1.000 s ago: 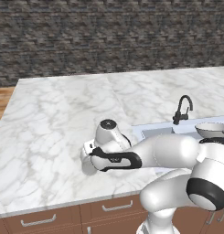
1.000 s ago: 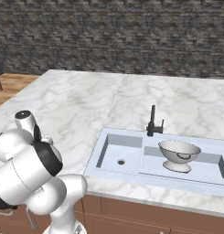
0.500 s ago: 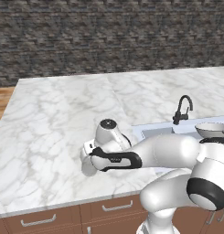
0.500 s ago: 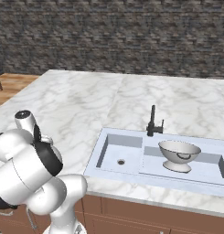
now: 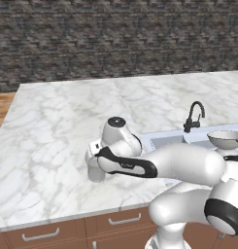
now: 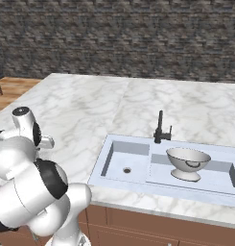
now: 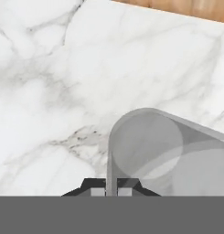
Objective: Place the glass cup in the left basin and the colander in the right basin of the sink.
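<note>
Gripper (image 7: 111,191) holds the glass cup by its wall just off the counter (image 5: 52,126); left basin (image 6: 126,161) lies well off toward the faucet (image 6: 160,127).

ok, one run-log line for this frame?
gripper: shut on rim of translucent grey glass cup | cup: just above white marble counter | pale grey metal colander: in wide right basin

A white, grey-veined marble bench (image 6: 90,105) runs in front of a dark stone wall, with brown drawer fronts beneath its near edge. Set into it is the sink (image 6: 102,166), with a black faucet (image 6: 160,128) rising from its far rim. The glass cup (image 7: 150,146) hangs from the gripper just above the bare marble well to the left of the sink, near the front edge.
</note>
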Tool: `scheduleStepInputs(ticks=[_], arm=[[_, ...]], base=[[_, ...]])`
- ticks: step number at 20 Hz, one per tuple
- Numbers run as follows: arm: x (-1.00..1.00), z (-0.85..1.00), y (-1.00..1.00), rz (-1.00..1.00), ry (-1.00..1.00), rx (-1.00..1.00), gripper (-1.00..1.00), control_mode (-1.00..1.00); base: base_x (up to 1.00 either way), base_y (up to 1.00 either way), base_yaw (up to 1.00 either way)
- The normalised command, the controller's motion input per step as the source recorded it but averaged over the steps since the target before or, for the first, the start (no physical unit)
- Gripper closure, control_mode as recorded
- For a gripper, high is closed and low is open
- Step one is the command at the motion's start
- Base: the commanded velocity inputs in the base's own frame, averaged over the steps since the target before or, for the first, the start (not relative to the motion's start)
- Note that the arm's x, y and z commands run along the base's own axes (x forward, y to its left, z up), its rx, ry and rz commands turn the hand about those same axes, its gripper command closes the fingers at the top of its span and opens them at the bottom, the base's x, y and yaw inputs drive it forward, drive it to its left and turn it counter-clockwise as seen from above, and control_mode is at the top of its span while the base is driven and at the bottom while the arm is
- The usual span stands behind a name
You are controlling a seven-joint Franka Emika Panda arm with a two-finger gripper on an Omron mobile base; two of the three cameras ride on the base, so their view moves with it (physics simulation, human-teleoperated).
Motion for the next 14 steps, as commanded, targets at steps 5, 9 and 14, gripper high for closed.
scheduleStepInputs(ticks=[5, 9, 14], arm=[[-0.01, 0.47, -0.12, -0.11, 0.00, 0.00, 1.00, -1.00], [0.00, 0.33, -0.31, -0.24, 0.00, 0.00, 1.00, -1.00], [0.00, 0.27, -0.38, -0.30, 0.00, 0.00, 1.00, -1.00]], base=[[0.00, 0.00, 0.00], [0.00, 0.00, 0.00], [0.00, 0.00, 0.00]])
